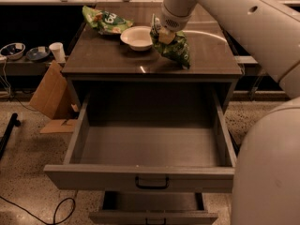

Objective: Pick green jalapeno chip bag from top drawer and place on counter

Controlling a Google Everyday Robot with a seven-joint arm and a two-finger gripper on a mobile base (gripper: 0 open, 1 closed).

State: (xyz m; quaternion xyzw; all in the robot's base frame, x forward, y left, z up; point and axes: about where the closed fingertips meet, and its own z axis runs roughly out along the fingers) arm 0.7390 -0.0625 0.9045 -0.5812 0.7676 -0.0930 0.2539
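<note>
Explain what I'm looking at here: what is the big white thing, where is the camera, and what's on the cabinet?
The white shape is a robot arm reaching in from the upper right. Its tip is the gripper, a two-finger clamp, over the counter beside a white bowl. It appears to grip the top of a small green chip bag, whose lower end seems to reach the counter. The one picture looks down from in front of the cabinet; where the camera is mounted isn't known. A larger green bag lies at the counter's back left. Below, the top drawer is pulled out and looks empty; a lower drawer is slightly open.
</note>
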